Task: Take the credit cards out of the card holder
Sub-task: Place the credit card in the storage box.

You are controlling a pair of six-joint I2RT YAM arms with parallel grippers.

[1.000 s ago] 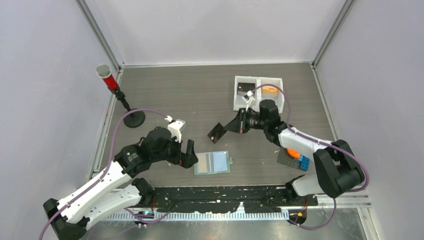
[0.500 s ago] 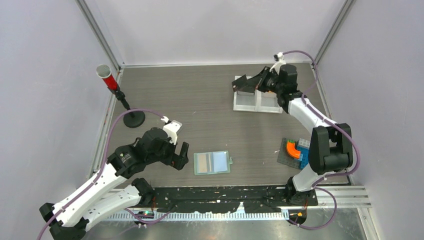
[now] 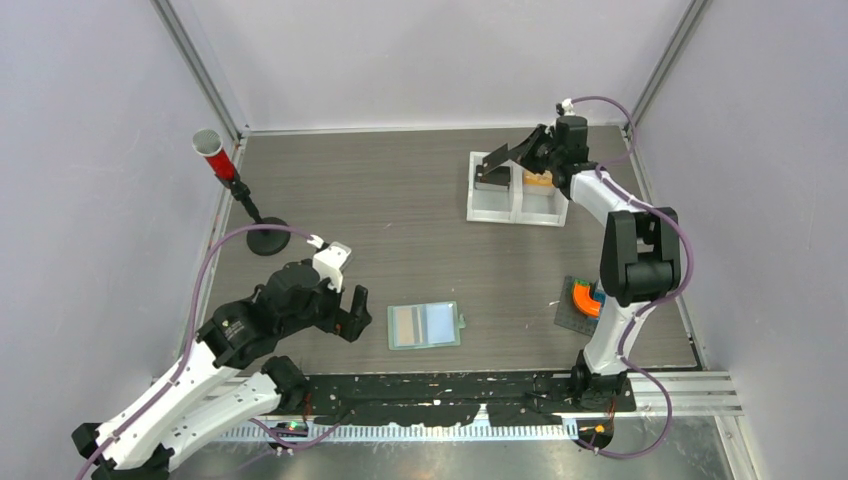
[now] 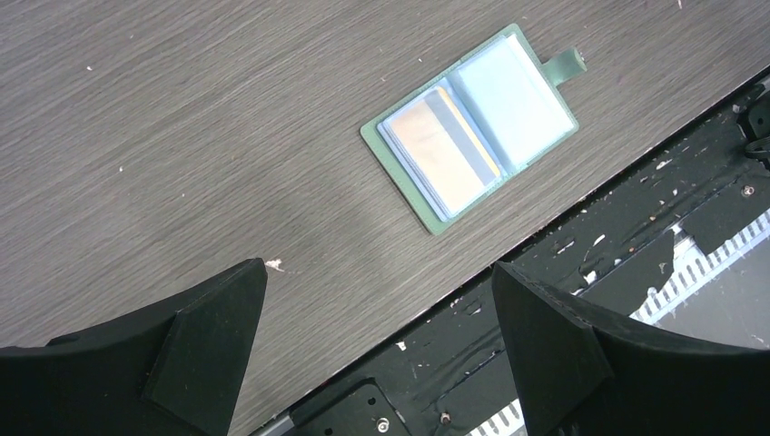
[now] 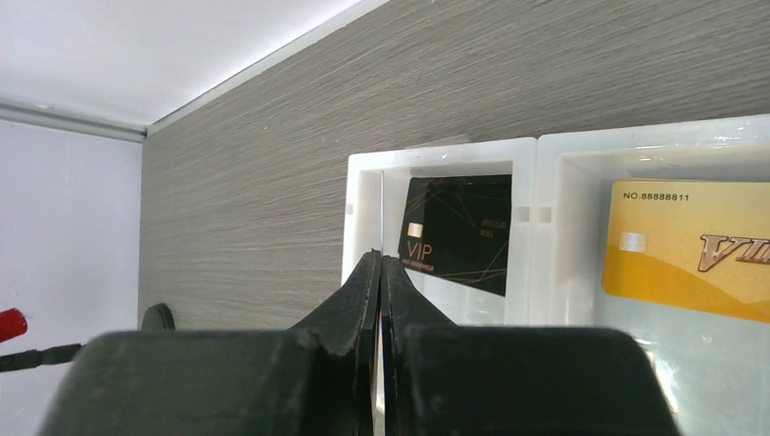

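The sage-green card holder point(image 3: 425, 325) lies open near the table's front edge, snap tab to the right, and shows in the left wrist view point(image 4: 472, 127). An orange-tan card point(image 4: 436, 150) sits in its left pocket and its light blue right pocket is empty. My left gripper point(image 3: 356, 312) is open and empty just left of the holder, above the table edge point(image 4: 379, 272). My right gripper point(image 3: 522, 152) is far back over the white tray point(image 3: 515, 215), shut point(image 5: 380, 259) on a black flat piece point(image 3: 495, 160) held edge-on.
The tray's left compartment holds a black VIP card point(image 5: 459, 232), its right compartment a gold card point(image 5: 690, 245). A red-topped stand point(image 3: 212, 150) with a black base stands at back left. A toy block plate with an orange piece point(image 3: 585, 300) lies front right.
My right arm swung from mid-table to the back tray, carrying the black flat piece. My left gripper drew back slightly to the left, still open. The card holder has not moved.
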